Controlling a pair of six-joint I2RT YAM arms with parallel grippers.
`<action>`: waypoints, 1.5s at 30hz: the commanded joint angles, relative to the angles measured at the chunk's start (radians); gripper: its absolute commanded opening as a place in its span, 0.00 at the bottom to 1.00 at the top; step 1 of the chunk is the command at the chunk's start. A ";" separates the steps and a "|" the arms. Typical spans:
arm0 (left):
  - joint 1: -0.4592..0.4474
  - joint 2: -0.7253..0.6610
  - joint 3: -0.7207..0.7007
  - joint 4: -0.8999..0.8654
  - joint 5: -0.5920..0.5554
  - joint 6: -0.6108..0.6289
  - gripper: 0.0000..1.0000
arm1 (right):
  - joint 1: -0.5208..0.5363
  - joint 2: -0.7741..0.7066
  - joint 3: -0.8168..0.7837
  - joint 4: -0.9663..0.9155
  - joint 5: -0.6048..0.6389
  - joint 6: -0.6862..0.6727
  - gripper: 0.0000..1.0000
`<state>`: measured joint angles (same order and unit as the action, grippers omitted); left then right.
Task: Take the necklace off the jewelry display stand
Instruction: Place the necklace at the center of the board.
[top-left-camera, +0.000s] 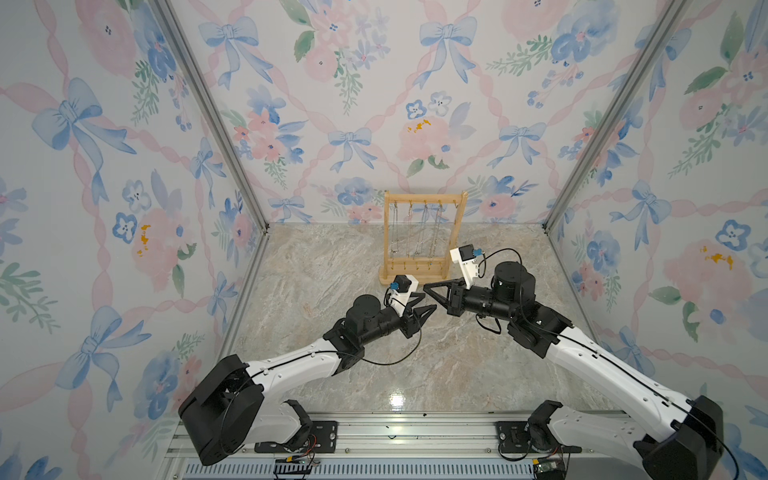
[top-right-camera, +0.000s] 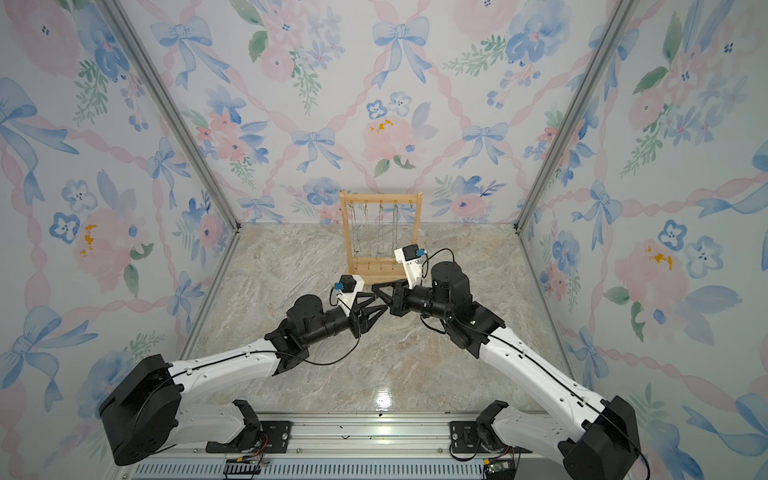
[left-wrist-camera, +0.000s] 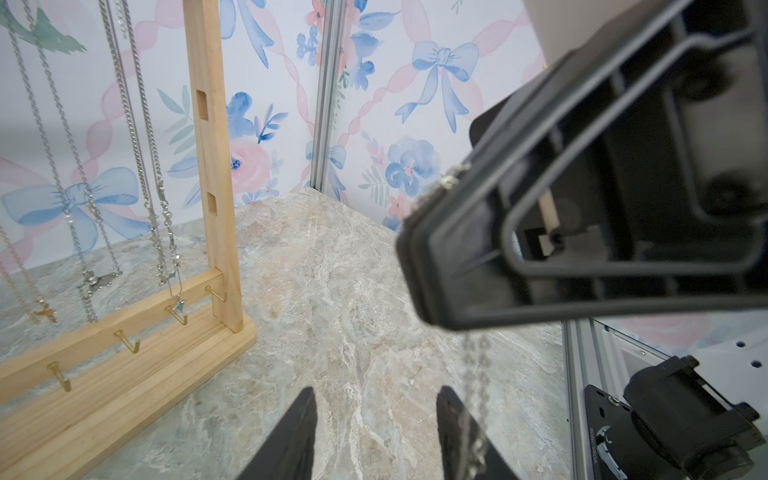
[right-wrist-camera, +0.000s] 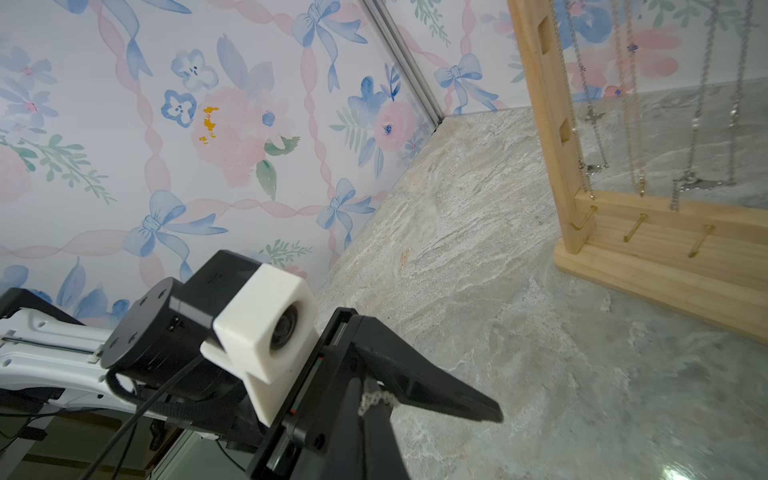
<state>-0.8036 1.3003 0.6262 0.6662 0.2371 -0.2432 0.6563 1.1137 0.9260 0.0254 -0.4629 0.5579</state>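
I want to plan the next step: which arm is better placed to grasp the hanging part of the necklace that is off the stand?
Likely left: the necklace hangs from the shut right fingers directly beside the open left fingers.

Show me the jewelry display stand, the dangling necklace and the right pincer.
jewelry display stand (left-wrist-camera: 214, 158): left wrist view, on its upright post.
necklace (left-wrist-camera: 473, 370): left wrist view, on the chain hanging below the pincer.
right pincer (top-left-camera: 427, 286): in a top view, at its closed tips.

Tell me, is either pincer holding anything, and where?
The right pincer pinches a silver necklace by its chain; the left pincer is open.
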 joint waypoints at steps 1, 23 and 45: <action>0.012 0.018 0.034 0.021 0.033 0.022 0.48 | 0.008 -0.015 -0.016 -0.018 0.006 -0.020 0.00; 0.018 0.107 0.102 0.021 0.181 -0.008 0.03 | -0.046 -0.064 -0.062 -0.009 -0.029 -0.035 0.00; 0.019 -0.088 -0.282 0.016 -0.044 -0.271 0.00 | 0.047 0.136 -0.117 0.168 -0.003 0.040 0.00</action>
<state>-0.7910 1.2301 0.4095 0.7189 0.2821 -0.4156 0.6849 1.2015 0.8024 0.0898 -0.5003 0.5690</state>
